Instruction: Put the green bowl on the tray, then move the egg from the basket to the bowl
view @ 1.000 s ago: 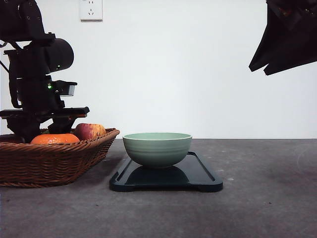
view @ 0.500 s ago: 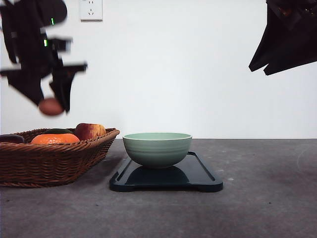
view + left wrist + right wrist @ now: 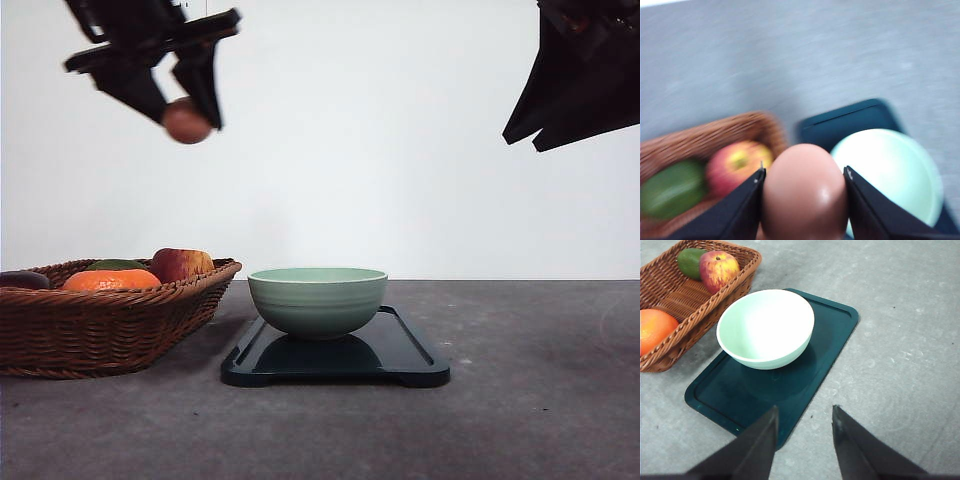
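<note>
left wrist view motion-blurred, egg (image 3: 804, 192) bottom cut by frame edge, basket (image 3: 100, 320) left end cropped in front view, right gripper (image 3: 578, 75) cropped at corner

Green bowl (image 3: 317, 300) on tray (image 3: 400, 360), basket (image 3: 100, 325) left.
</note>
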Motion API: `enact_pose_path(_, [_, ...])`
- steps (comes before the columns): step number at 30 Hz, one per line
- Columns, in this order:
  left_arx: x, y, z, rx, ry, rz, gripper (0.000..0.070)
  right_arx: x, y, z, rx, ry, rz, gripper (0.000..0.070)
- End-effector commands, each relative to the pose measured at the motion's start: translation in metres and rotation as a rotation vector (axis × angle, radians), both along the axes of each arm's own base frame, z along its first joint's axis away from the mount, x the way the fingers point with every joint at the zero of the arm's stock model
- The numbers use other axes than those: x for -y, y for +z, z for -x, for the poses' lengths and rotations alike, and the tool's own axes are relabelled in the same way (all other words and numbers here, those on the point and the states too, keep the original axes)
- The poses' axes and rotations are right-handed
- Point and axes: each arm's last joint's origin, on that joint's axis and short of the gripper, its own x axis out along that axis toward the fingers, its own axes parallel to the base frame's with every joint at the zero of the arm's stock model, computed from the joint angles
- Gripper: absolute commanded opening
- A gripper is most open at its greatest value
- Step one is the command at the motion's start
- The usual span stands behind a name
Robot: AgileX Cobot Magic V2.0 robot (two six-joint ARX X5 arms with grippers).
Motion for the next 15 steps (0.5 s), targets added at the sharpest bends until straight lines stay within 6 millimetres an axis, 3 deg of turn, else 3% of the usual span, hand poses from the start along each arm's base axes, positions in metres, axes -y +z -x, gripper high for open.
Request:
enact_pose_path(1, [0.012, -0.001, -0.004, 0.012, -0.030, 0.016, 0.0224, -0.002, 0.002, -0.001, 0.013, 0.009, -0.002, 0.0209])
enact_pose_path(7, [0.040, -0.016, -0.007, 0.012, -0.095, 0.015, 0.0224, -0.002, 0.002, 0.000, 0.009, 0.009, 0.000, 0.0209])
enact_pose_path(15, [0.068, -0.053, -0.021, -0.029, -0.137, -0.007, 0.0224, -0.001, 0.002, 0.000, 0.007, 0.009, 0.002, 0.0209])
